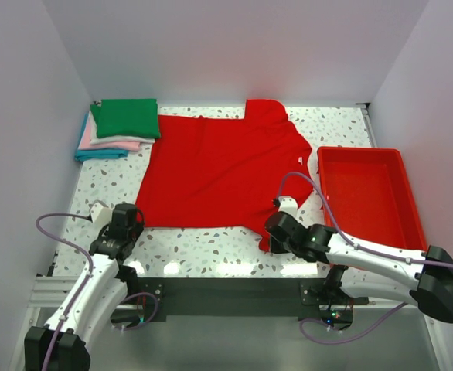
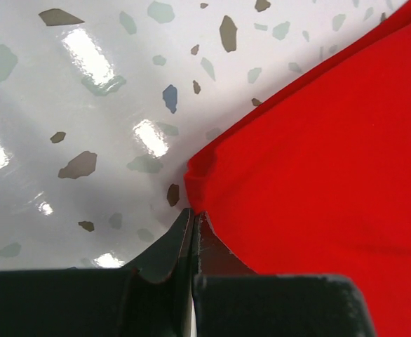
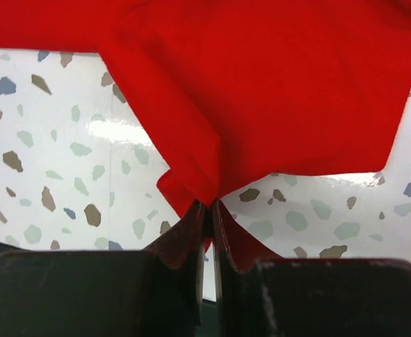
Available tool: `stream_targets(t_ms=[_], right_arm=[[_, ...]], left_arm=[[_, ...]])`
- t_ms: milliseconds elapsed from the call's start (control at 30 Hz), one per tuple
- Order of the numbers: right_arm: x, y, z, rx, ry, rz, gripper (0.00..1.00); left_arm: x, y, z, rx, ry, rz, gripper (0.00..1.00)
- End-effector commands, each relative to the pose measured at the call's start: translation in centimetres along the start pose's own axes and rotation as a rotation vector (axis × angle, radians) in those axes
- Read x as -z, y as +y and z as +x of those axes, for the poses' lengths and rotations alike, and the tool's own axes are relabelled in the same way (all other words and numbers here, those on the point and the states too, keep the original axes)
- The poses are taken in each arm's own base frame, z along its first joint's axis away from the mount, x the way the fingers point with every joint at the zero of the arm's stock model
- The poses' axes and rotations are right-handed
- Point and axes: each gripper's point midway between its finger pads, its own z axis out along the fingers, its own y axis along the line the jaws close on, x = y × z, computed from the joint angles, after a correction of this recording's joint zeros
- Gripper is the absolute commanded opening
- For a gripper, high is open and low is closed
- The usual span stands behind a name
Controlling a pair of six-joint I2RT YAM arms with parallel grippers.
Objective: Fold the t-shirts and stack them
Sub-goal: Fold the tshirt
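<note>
Plain white walls [image 1: 211,46] enclose a glossy speckled tabletop [image 1: 203,247].

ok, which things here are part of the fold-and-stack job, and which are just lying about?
Job:
- red t-shirt, spread flat
- folded shirts, stacked far left, green on top
- left tool and right tool, each shut on the red t-shirt's near edge

Lying about:
- red tray, right of the shirt
- speckled table itself
</note>
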Motion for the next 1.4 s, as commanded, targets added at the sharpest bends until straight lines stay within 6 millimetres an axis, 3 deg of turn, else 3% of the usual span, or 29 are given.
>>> stream_targets(t_ms=[0,133,300,367,400,467,500,567,600,667,767,800,867,1000,1100,1233,1267,1367], right_arm=[[1.2,2.2,-0.6,-0.043,-0.018,-0.080,0.11],[2.7,5.8,1.1,0.006,0.007,-0.189,0.18],[2.1,8.2,1.7,0.098,0.028,-0.131,0.28],[2.4,8.0,1.0,0.094,0.006,-0.121,0.43],[3.3,7.7,-0.3,0.074,-0.045,-0.120,0.49],[4.5,5.1,-1.3,0.074,-0.083,-0.036,0.60],[5.8,3.0,-2.7,0.067,-0.145,0.017,0.61],[6.8,0.9,-3.5,0.030,-0.192,0.064,0.63],[7.3,-1.2,-3.7,0.031,-0.217,0.122,0.64],[7.4,-3.3,-3.6,-0.021,-0.236,0.179,0.64],[6.3,-5.9,-2.8,-0.055,-0.238,0.247,0.64],[5.7,-5.2,-3.2,-0.087,-0.246,0.217,0.64],[4.4,-6.0,-3.1,-0.115,-0.185,0.246,0.63],[2.2,-7.0,-5.0,-0.197,-0.182,0.295,0.65],[0.3,-6.9,-5.2,-0.213,-0.150,0.301,0.65],[-2.1,-6.5,-3.6,-0.217,-0.079,0.293,0.64],[-2.6,-6.5,-2.4,-0.220,-0.038,0.288,0.64],[-3.4,-6.1,-1.4,-0.254,-0.024,0.250,0.55]], left_arm=[[-0.5,0.9,-0.7,-0.003,-0.050,-0.050,0.00],[-0.5,0.6,-1.5,-0.014,-0.083,-0.052,0.00],[-0.3,-0.6,-2.2,-0.010,-0.099,-0.019,0.00],[-0.3,-0.9,-2.4,-0.020,-0.102,-0.013,0.00],[-0.3,-1.0,-2.5,-0.025,-0.103,-0.017,0.00],[-0.4,-1.2,-2.5,-0.036,-0.101,-0.012,0.00],[-0.4,-1.4,-2.5,-0.035,-0.099,-0.002,0.00],[-0.5,-1.5,-2.4,-0.039,-0.093,0.000,0.00],[-0.5,-1.8,-2.3,-0.035,-0.087,0.011,0.00],[-0.5,-2.0,-2.2,-0.032,-0.081,0.020,0.00],[-0.5,-2.5,-2.1,-0.026,-0.076,0.038,0.00],[-0.5,-2.6,-2.1,-0.026,-0.071,0.044,0.00],[-0.4,-2.8,-2.0,-0.026,-0.066,0.051,0.00],[-0.5,-3.3,-1.9,-0.030,-0.055,0.067,0.00],[-0.6,-3.3,-1.6,-0.034,-0.041,0.070,0.00],[-0.7,-3.3,-1.4,-0.036,-0.037,0.072,0.00],[-0.7,-3.3,-1.5,-0.037,-0.039,0.072,0.00],[-0.6,-3.3,-1.6,-0.040,-0.048,0.075,0.00]])
